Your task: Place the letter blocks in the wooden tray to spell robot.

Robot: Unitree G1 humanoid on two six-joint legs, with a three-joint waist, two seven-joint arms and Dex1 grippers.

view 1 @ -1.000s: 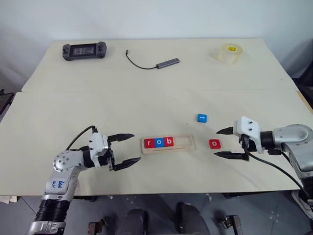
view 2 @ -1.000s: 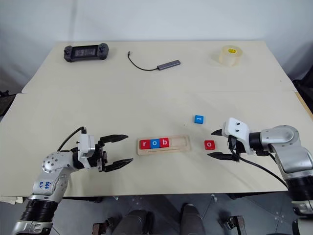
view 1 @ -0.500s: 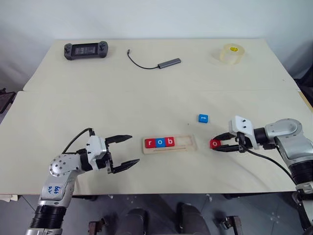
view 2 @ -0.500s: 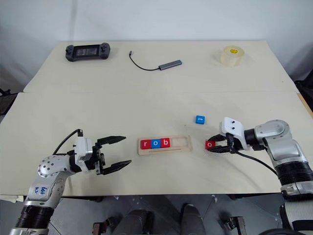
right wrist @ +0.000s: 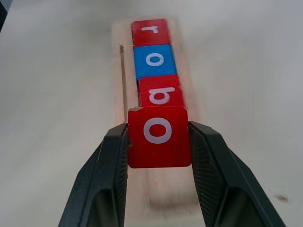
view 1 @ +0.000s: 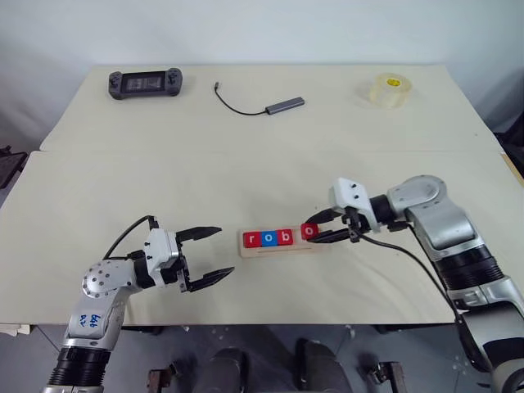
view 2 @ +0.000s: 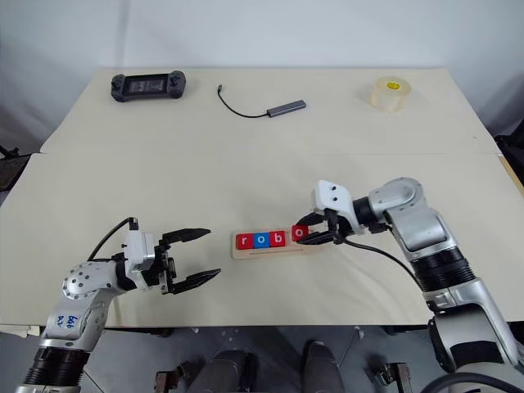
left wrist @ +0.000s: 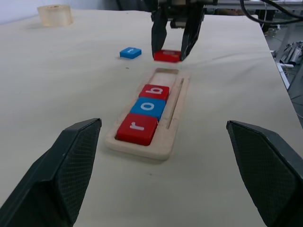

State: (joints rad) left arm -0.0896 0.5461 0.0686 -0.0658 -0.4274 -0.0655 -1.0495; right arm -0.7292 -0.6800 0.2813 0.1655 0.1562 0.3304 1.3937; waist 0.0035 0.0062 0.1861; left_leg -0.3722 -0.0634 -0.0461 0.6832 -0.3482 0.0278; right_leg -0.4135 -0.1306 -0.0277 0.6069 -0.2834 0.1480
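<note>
My right gripper (view 2: 312, 236) clamps the red o (right wrist: 159, 136) by its side edges over the tray (view 1: 319, 244), right of r-o-b; light, stiff, likely slick tile; left gripper (view 1: 206, 255) gapes idle.

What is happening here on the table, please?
The right gripper holds a red "o" block over the wooden tray, where r, o, b blocks already sit. The blue "t" block lies on the table beside the tray. The left gripper waits open and holds nothing.
</note>
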